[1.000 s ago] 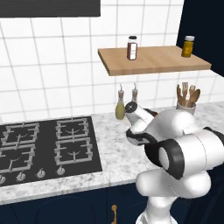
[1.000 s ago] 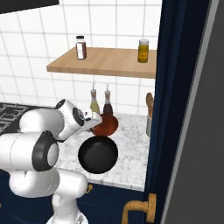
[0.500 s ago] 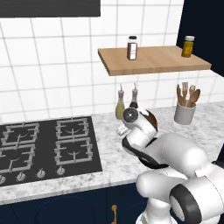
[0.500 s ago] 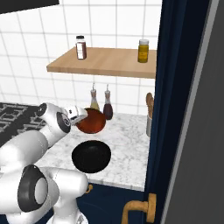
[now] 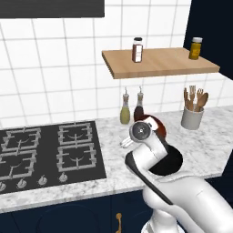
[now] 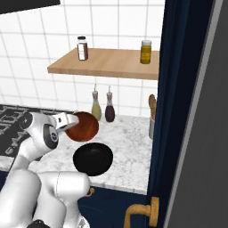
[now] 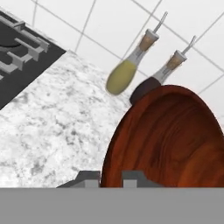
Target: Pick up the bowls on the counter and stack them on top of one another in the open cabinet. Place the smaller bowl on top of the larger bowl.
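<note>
Jaws clamped on tilted smaller bowl (image 6: 83, 126), above counter (image 6: 129, 147)

White tiled wall (image 5: 54, 82) w/ grey grout behind; dark hood (image 5: 50, 8) at top left, black gas hob (image 5: 45, 152) w/ grates & knobs below it. Two oil bottles (image 5: 132, 109) by the wall, grey utensil cup (image 5: 193, 117) w/ wooden tools at right, two jars (image 6: 113, 49) up high. Tall navy panel (image 6: 178, 111) w/ brass handle (image 6: 141, 211) at right, navy fronts (image 5: 68, 218) below; even, flat light.
</note>
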